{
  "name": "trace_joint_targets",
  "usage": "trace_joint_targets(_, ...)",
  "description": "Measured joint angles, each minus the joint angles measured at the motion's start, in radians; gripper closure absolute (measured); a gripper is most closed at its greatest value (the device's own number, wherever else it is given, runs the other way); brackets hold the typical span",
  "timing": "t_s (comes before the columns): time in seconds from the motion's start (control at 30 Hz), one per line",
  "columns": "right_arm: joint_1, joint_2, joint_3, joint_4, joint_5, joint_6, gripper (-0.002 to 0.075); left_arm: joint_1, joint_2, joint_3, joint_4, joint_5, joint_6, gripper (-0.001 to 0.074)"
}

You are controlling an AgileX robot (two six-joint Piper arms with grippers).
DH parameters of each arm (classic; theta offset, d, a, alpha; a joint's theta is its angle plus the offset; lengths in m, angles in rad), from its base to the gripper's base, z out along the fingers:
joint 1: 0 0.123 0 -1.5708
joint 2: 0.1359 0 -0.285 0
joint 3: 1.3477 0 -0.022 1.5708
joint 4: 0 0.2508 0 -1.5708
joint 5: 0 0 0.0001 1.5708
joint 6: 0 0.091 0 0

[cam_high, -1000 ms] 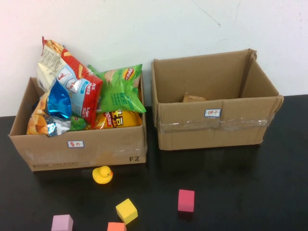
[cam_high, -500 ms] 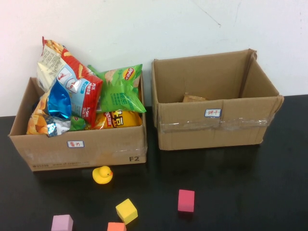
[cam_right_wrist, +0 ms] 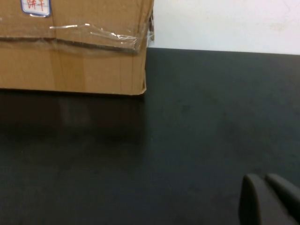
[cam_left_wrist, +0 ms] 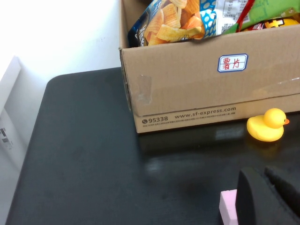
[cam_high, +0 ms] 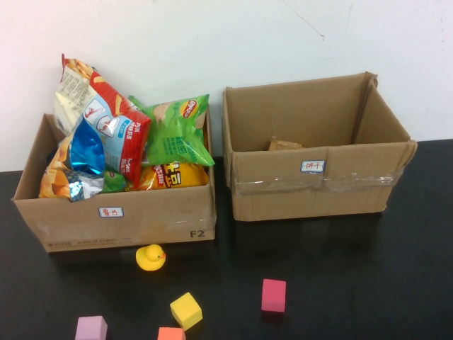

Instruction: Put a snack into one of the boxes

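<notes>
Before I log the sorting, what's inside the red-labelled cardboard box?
The red-labelled cardboard box holds the metallic-blue chip bag, a red-and-white bag, a green bag and a yellow bag. Anything beneath them is covered.

A white wall (cam_high: 212,42) with a thin crack stands behind my black table (cam_high: 340,283), whose glossy top reflects light.

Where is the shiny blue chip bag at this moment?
In the high view the blue chip bag lies in the left box, near its front left corner, against the red-and-white bag.
</notes>
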State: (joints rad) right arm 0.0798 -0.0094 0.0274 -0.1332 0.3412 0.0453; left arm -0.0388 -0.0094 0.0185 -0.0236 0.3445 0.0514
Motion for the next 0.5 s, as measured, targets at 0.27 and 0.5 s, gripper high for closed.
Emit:
trace_joint_targets(0.27, 0.000, 0.000, 0.000, 0.002, 0.000, 0.000, 0.0727, 0.000, 0.000, 0.000, 0.000, 0.000, 0.000, 0.0736)
trace_joint_targets(0.5, 0.000, 0.000, 0.000, 0.006, 0.000, 0.000, 0.0727, 0.000, 0.000, 0.000, 0.000, 0.000, 0.000, 0.0736)
